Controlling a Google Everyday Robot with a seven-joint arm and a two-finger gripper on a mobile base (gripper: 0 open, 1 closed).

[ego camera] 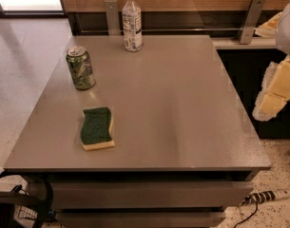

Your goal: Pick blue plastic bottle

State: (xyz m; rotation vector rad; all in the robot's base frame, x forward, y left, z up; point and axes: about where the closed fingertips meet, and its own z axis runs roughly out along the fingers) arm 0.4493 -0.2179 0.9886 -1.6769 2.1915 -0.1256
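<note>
The blue plastic bottle (131,23) is slim and clear, with a white cap and a white printed label. It stands upright at the far edge of the grey table (182,103), left of centre. My gripper (276,88) shows as cream and white parts at the right edge of the view, beyond the table's right side and far from the bottle. It holds nothing that I can see.
A green soda can (80,68) stands upright near the table's left edge. A green and yellow sponge (97,128) lies flat toward the front left. A wood-panelled wall with metal brackets (250,20) runs behind the table. A power strip (268,196) lies on the floor at the front right.
</note>
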